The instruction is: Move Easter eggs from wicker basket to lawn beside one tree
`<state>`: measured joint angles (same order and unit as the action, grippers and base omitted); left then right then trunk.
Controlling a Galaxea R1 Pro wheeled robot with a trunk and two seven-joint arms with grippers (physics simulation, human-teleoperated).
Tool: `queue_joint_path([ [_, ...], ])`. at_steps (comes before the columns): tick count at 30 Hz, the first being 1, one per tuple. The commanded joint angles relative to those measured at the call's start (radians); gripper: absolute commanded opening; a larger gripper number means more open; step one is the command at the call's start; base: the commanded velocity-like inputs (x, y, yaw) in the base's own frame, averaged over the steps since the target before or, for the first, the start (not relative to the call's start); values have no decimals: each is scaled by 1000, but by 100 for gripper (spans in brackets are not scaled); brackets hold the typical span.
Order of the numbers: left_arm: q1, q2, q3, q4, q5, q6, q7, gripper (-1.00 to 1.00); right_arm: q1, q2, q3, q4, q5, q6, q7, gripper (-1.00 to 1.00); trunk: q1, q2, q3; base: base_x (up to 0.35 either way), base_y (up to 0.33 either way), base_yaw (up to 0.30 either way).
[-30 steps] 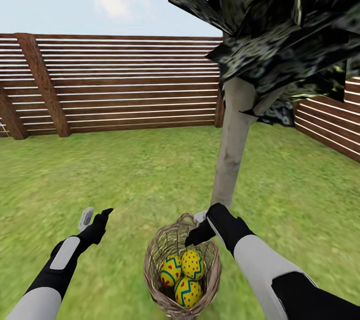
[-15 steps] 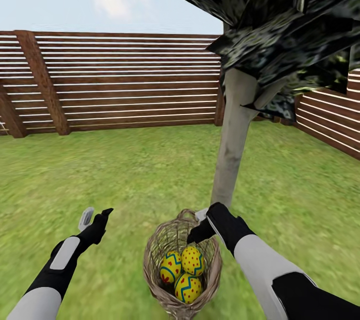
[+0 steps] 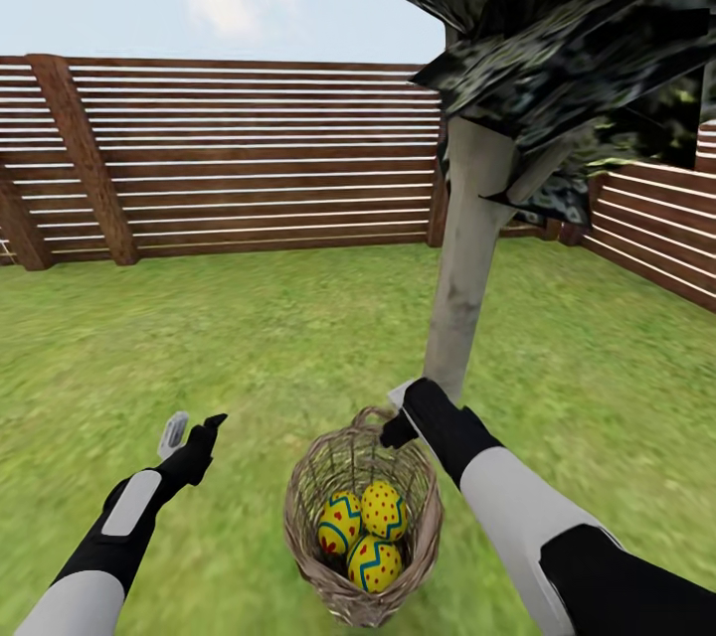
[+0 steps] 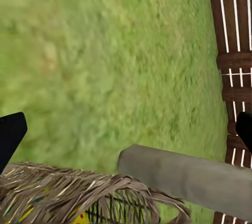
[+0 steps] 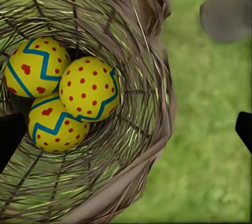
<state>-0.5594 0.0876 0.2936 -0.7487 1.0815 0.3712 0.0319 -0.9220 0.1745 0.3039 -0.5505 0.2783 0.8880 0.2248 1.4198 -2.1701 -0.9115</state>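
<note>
The wicker basket [image 3: 308, 507] stands on the lawn [image 3: 249, 338] just in front of the tree [image 3: 462, 268], by its pale trunk. Three yellow Easter eggs lie inside it: one with hearts [image 3: 340, 523], one with dots [image 3: 383, 509] and one nearest me [image 3: 375, 561]. My right gripper [image 3: 396, 412] hovers open over the basket's far rim beside the loop handle. In the right wrist view the eggs [image 5: 88, 88] lie in the basket [image 5: 131, 145], with the black fingertips [image 5: 10, 140] spread wide. My left gripper [image 3: 194, 429] is open above the grass to the basket's left.
A brown slatted fence [image 3: 249, 159] closes the garden behind and to the right. Dark jagged foliage [image 3: 567, 40] hangs above the trunk. Open grass stretches left of and beyond the basket. The left wrist view looks past the basket rim [image 4: 79, 192] and trunk [image 4: 189, 174].
My right gripper has lifted and drawn back from inside the basket to its far rim. The head view has tilted slightly. The left arm and the eggs have stayed put.
</note>
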Motion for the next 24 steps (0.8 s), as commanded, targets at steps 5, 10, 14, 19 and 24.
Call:
queue_joint_path([
  [5,0,-5,1,0,8,6,3,100,0,0,5,42,11,3,36,100,19,-36,-17,0,0,0],
  [10,0,-11,1,1,8,6,3,100,0,0,46,41,16,1,154,100,38,-71,-32,0,0,0],
  [14,0,-11,1,2,8,6,3,100,0,0,114,8,18,1,188,100,54,-99,-45,0,0,0],
  [19,0,-11,1,1,8,6,3,100,0,0,128,-5,18,3,191,100,73,-134,-62,0,0,108],
  [24,0,-11,1,1,8,6,3,100,0,-4,130,1,19,3,189,100,92,-169,-80,0,0,241],
])
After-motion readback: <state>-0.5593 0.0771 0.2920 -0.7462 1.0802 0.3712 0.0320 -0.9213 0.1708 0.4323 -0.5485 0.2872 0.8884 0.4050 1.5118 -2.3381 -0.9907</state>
